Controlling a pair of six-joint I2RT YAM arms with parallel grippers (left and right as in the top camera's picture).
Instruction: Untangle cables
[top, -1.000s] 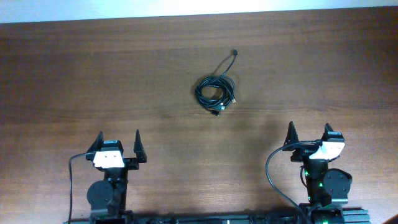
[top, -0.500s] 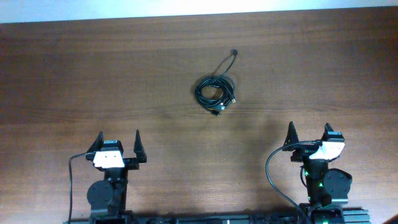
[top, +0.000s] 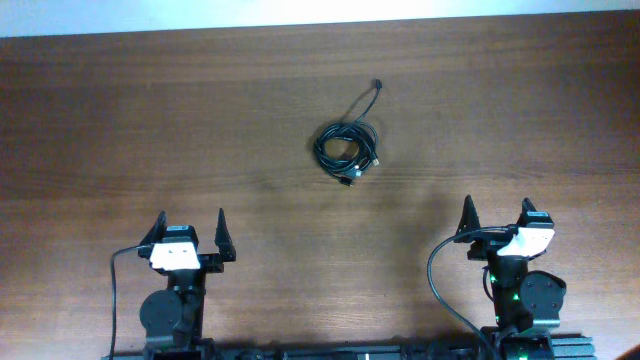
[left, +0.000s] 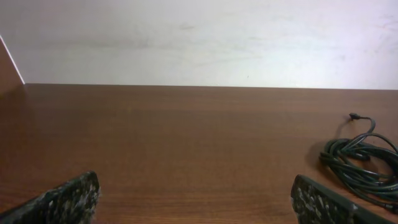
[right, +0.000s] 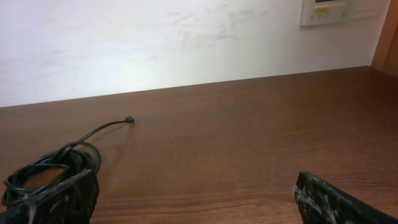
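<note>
Clearly parked along the near edge of the wooden bench (top: 150, 120): left gripper (top: 190, 214) at near left, right gripper (top: 496, 200) at near right, each spread wide, holding nothing, tips pointing toward the far side. Well apart from both, lying past the middle of the bench and slightly right of centre: cables (top: 347, 150), wound together into one small dark coil. Trailing from that coil toward the far right, one loose strand ending in a small plug (top: 377, 84). Seen from the left wrist at far right, just above the right finger (left: 323, 202); from the right wrist at near left, partly hidden behind the left finger (right: 62, 196). Cannot tell the separate cords apart within the coil. Beyond the bench, a pale wall (left: 199, 37).
</note>
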